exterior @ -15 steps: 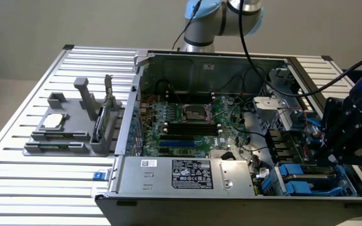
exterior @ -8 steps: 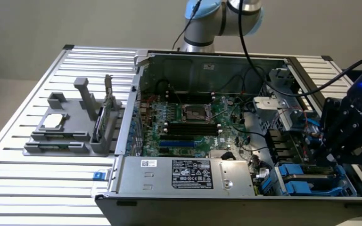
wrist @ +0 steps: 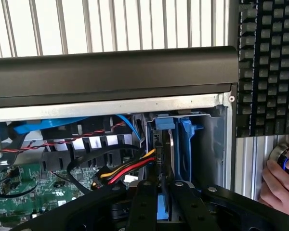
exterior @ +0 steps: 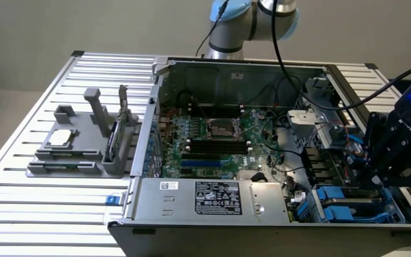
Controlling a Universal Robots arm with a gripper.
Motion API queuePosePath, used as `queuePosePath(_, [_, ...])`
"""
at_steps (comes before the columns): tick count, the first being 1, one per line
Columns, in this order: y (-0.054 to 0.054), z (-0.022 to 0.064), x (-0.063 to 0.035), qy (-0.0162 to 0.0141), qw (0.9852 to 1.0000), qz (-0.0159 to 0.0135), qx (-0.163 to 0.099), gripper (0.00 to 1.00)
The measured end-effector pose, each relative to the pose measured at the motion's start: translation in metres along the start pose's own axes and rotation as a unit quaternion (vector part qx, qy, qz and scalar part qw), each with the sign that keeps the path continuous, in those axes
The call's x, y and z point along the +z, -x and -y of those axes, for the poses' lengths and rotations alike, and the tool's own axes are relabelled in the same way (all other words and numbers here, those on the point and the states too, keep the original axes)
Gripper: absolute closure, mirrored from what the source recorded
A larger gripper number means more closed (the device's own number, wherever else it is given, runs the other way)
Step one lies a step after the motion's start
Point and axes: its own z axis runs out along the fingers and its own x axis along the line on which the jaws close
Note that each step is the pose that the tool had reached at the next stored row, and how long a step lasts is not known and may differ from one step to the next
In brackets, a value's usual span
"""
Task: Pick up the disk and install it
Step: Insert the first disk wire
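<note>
Wrist view: blue-framed flat metal disk (wrist: 167, 159) between tool (wrist: 164, 192) fingers.

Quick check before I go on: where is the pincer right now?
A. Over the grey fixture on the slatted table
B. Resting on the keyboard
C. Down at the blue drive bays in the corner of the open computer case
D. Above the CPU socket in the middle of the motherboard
C: in the exterior view the pincer hangs over the blue drive bays at the case's corner, far from the grey fixture.

Black fingers (wrist: 137, 207) sit just beside the blue-framed disk (wrist: 164, 211); near them run red, yellow and black wires (wrist: 130, 169), with a green motherboard (wrist: 33, 185) beyond.
</note>
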Motion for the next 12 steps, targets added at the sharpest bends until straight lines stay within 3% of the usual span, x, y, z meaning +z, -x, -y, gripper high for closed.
queuePosePath(12, [-0.0015, -0.0004, 0.0029, -0.0029, 1.0, 0.0056, 0.0, 0.84])
